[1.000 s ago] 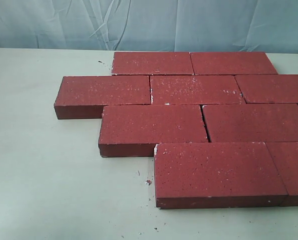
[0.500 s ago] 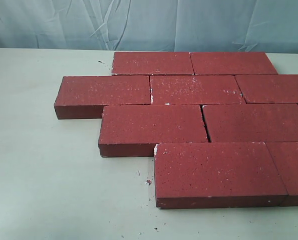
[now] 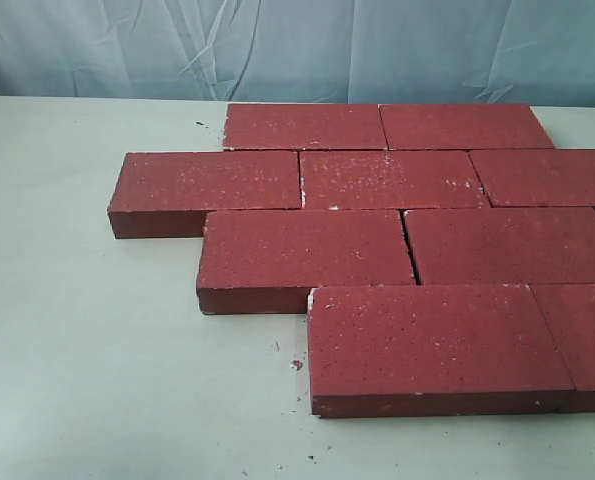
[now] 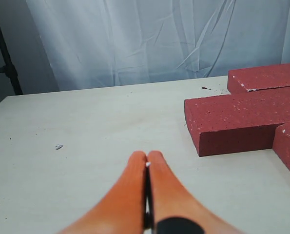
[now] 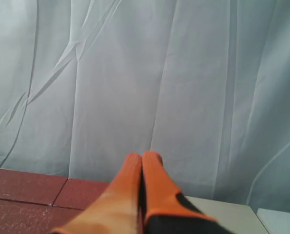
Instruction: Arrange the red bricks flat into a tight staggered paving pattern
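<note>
Several dark-red bricks (image 3: 307, 255) lie flat in staggered rows on the pale table (image 3: 87, 340), edges close together; the nearest brick (image 3: 437, 345) sits at the front right. No arm shows in the exterior view. In the left wrist view my left gripper (image 4: 147, 158) is shut with nothing in it, hovering over bare table, apart from the leftmost brick (image 4: 237, 124). In the right wrist view my right gripper (image 5: 142, 158) is shut and empty, raised above the far bricks (image 5: 23, 187) and facing the curtain.
A pale blue-white curtain (image 3: 297, 45) hangs behind the table. Small crumbs of brick (image 3: 296, 365) lie on the table near the front brick. A dark stand pole (image 4: 3, 48) rises beyond the table's far corner in the left wrist view.
</note>
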